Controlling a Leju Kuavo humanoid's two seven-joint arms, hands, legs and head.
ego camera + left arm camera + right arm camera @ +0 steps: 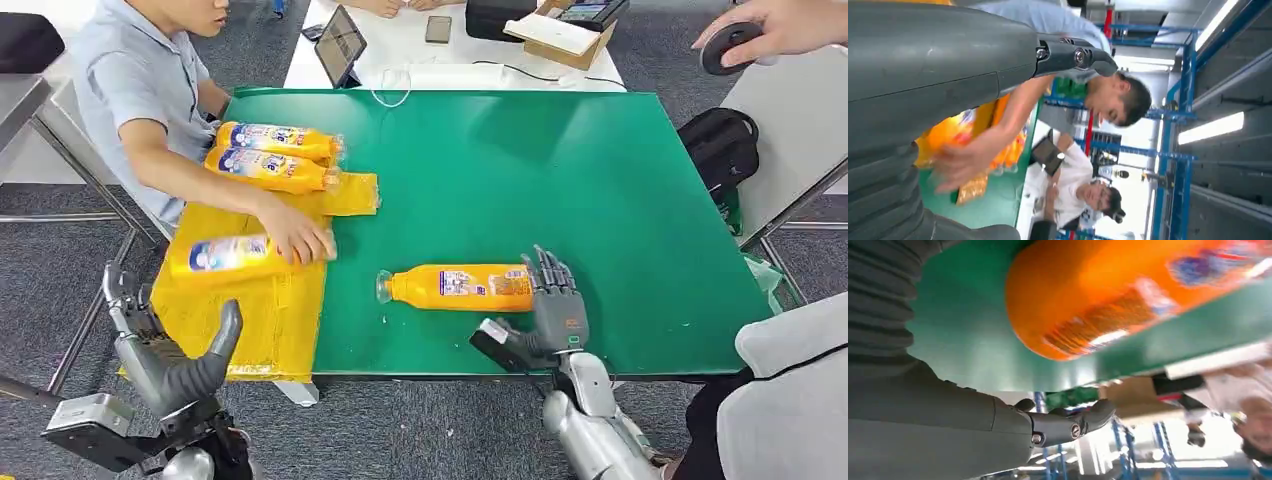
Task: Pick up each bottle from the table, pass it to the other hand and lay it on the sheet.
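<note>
An orange bottle [460, 287] lies on its side on the green table [560, 160], its cap pointing toward the yellow sheet [260, 310]. My right hand [545, 315] is at the bottle's base, fingers above that end and thumb spread toward the table's front edge; it holds nothing. The right wrist view shows the bottle's base [1108, 295] close to my hand [1073, 425]. My left hand [165, 355] is raised open by the sheet's near left corner. Two bottles [275, 140] [265, 170] lie at the sheet's far end. A seated person's hand [295, 235] rests on a third [220, 255].
The person sits at the table's left side, an arm reaching over the sheet. Behind the green table stands a white table with a tablet [340, 45], a phone [438, 28] and a cardboard box [560, 35]. A black backpack [720, 145] sits right of the table.
</note>
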